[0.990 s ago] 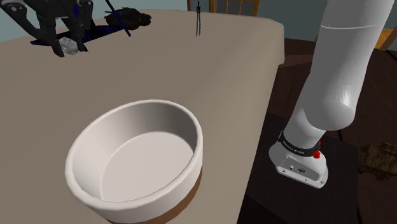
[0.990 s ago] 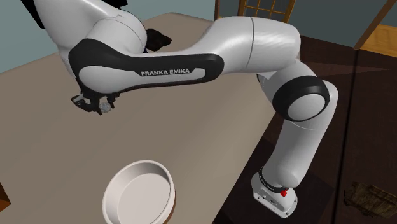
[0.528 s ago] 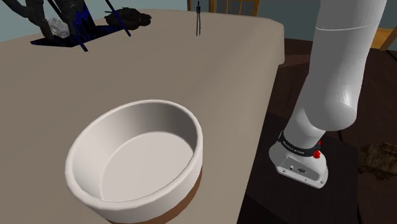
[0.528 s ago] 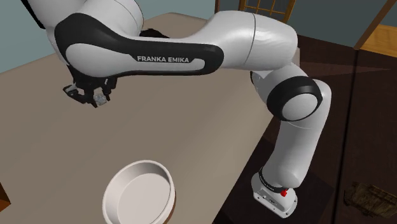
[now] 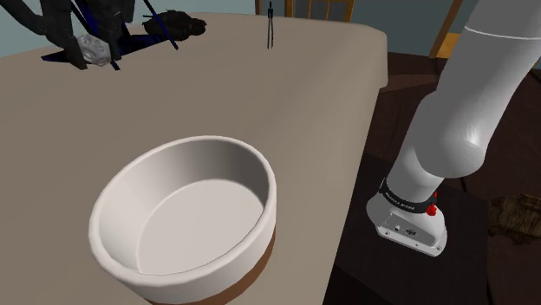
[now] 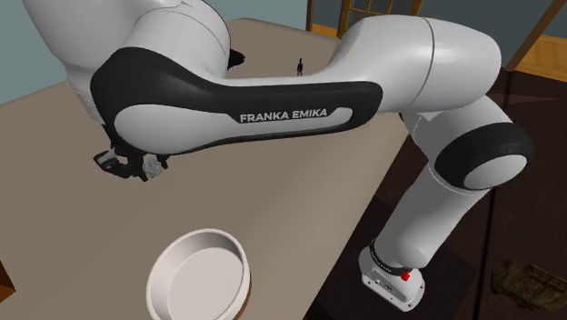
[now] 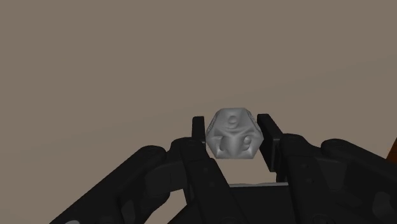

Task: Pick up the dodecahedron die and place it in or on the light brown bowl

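Shoulder view: gripper [image 5: 89, 48] hangs above the table [image 5: 329, 95] at the view's upper left with the grey die [image 5: 92, 45] pinched in it, well apart from the white, brown-based bowl [image 5: 270, 186] near the front. Second exterior view: gripper [image 6: 127, 167] is raised above the tabletop beyond the bowl [image 6: 243, 268], so the carry isn't done. Wrist view: fingers [image 7: 200, 132] clamp the die [image 7: 233, 133] from both sides, bare tabletop below. It's probably held high to clear the bowl's rim.
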Motion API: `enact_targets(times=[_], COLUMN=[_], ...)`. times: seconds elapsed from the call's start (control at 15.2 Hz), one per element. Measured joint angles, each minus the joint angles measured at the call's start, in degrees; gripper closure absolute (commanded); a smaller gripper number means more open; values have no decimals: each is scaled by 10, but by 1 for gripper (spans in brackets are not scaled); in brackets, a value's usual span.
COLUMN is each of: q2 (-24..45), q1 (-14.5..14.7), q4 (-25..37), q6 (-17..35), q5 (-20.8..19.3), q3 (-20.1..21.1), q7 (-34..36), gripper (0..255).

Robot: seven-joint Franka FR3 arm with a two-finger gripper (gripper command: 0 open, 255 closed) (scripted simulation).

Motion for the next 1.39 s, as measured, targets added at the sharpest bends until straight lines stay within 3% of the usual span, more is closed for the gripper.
enact_targets(times=[0.4,0.92,1.39], q2=[-94,-173,-205], q1=[18,56,69], q4=[-80,-121,-195], q6=[5,-19,29], q5=[55,100,120], q3=[10,40,36], q7=[32,94,98], gripper=[255,255,255])
